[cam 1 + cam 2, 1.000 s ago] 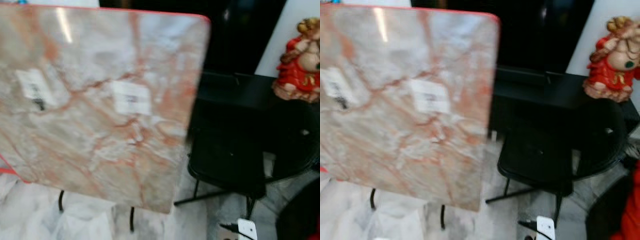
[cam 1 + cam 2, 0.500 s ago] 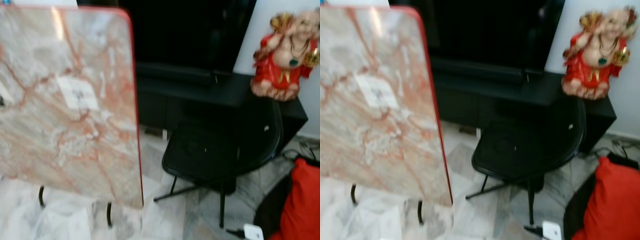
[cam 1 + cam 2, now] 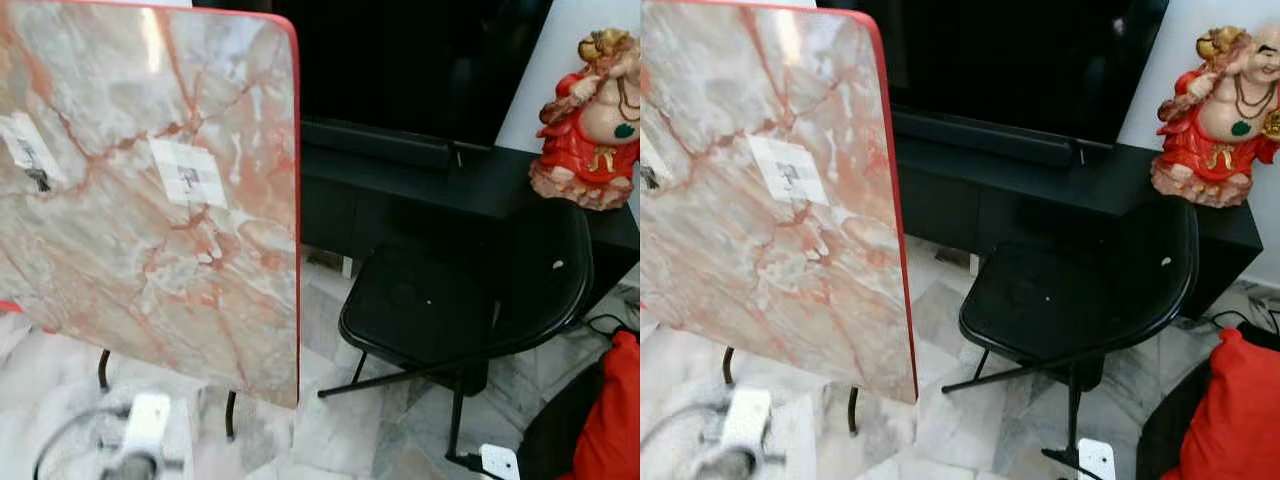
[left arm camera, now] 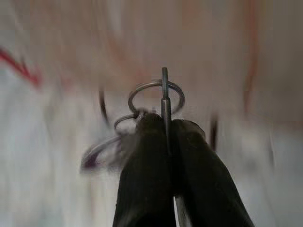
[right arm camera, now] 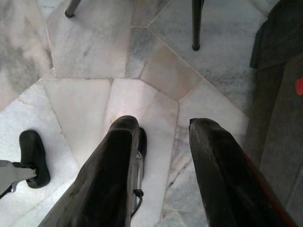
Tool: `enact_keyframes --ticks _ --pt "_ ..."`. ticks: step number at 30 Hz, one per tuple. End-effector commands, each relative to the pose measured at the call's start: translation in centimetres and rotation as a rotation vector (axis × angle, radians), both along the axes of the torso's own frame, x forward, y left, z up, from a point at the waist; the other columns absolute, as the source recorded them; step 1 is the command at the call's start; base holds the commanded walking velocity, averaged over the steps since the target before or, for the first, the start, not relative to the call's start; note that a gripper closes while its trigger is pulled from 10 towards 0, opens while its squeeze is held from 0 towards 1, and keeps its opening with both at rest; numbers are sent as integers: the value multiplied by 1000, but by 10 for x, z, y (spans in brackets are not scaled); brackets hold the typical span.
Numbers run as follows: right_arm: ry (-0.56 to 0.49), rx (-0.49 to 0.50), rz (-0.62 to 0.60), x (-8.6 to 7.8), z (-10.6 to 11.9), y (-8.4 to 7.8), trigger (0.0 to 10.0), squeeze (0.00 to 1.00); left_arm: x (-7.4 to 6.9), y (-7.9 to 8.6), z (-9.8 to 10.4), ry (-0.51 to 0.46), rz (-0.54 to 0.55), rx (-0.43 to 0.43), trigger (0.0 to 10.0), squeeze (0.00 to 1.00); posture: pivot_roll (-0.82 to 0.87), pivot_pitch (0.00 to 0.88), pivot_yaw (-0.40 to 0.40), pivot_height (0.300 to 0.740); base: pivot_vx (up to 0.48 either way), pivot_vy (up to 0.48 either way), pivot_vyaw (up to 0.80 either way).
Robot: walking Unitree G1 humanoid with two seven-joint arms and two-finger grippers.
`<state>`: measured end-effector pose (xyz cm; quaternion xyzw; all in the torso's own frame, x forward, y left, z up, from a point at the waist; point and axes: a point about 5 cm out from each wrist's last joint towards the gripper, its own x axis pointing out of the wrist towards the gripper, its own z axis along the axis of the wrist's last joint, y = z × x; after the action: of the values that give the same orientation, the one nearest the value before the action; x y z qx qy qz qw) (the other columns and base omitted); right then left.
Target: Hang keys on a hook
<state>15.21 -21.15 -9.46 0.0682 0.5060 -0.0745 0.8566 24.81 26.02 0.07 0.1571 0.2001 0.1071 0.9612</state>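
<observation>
A bunch of metal key rings [image 4: 156, 96] sticks out from between the black fingers [image 4: 147, 165] of my left gripper [image 4: 165, 124], which is shut on it. One ring stands upright at the tips and others hang blurred to the side. Behind them is the blurred pink marble tabletop [image 3: 150, 180]. A blurred silver part of my left arm [image 3: 140, 440] shows low at the left in the left eye view. My right gripper [image 5: 163, 125] hangs open over the marble floor [image 5: 156, 71], holding nothing.
The marble tabletop has a red edge, stands tilted on black legs and carries white stickers [image 3: 188, 172]. To its right are a black folding chair [image 3: 450, 300], a black TV console [image 3: 470, 180] with a red figurine [image 3: 590, 130], a red cushion [image 3: 615, 420] and a white part of my right arm.
The camera has swung right and then partly back left, so the whole scene shifted. My left arm has come into view at the lower left, blurred by motion.
</observation>
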Motion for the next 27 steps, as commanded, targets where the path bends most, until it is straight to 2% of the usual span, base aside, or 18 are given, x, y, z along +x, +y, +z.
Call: enact_keyframes --ticks 1,3,5,7,9,16,17,19,22,27 --pt "-4 -13 1 2 2 -5 10000 0 7 -16 12 -73 -41 9 10000 0 71 0 -56 740 0 0 0" --pt "-4 -14 3 2 2 -5 10000 0 11 -28 27 -143 -61 12 10000 0 75 0 -59 740 0 0 0" --pt "-4 -14 3 2 2 -5 10000 0 12 -32 31 -160 -67 12 10000 0 75 0 -59 740 0 0 0" --pt "-4 -13 5 3 2 -6 10000 0 12 -43 42 -206 -92 18 10000 0 76 0 -60 740 0 0 0" --pt "-7 -11 8 3 2 -6 10000 0 9 -59 68 -275 -102 2 10000 0 74 0 -63 740 0 0 0" --pt "-15 -6 11 5 3 -6 10000 0 21 -77 121 -433 -115 -8 10000 0 87 0 -77 740 0 0 0" --pt "-15 -6 11 5 3 -6 10000 0 21 -77 121 -433 -115 -8 10000 0 87 0 -77 740 0 0 0" --pt "-17 -3 12 6 4 -5 10000 0 23 -79 138 -466 -113 -26 10000 0 86 0 -77 740 0 0 0" --pt "-18 -1 11 6 4 -5 10000 0 28 -74 151 -500 -93 -36 10000 0 85 0 -81 740 0 0 0" --pt "-19 0 12 7 4 -5 10000 0 35 -71 166 -540 -86 -44 10000 0 84 0 -83 740 0 0 0"
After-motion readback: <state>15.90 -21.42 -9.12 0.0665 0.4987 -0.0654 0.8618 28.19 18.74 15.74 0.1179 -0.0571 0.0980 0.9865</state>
